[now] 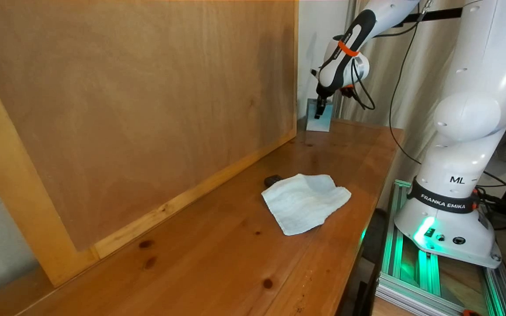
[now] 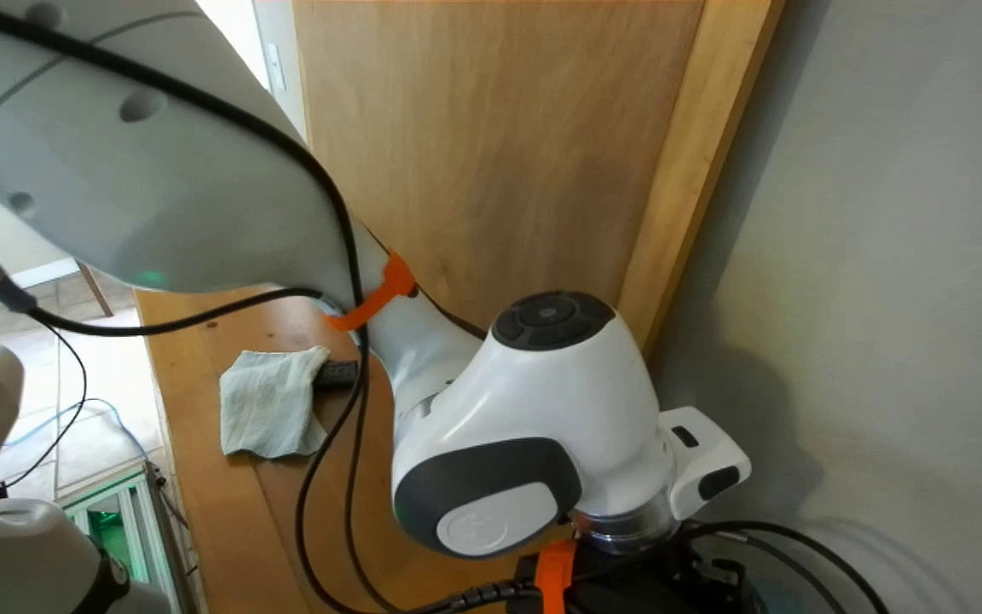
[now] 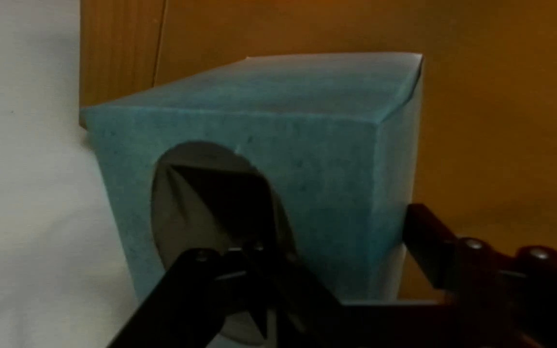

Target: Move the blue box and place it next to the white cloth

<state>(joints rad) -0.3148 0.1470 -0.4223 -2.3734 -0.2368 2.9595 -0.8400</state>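
Observation:
The blue box (image 1: 319,120) stands at the far end of the wooden table, by the wall, in an exterior view. In the wrist view the blue box (image 3: 327,159) has an oval opening in the face towards me. My gripper (image 1: 319,113) is at the box. In the wrist view the gripper's fingers (image 3: 336,217) are wide apart. One reaches over the oval opening; the other is against or very close to the box's right side. Dark shadow hides the tip at the opening. The white cloth (image 1: 305,204) lies flat mid-table; it also shows in an exterior view (image 2: 269,405).
A small dark object (image 1: 272,180) lies beside the cloth, partly under it or touching it. A tall wooden panel (image 1: 169,109) runs along the table's back edge. A wall (image 3: 27,193) is close to the box. Loose cables (image 2: 329,477) hang from the arm.

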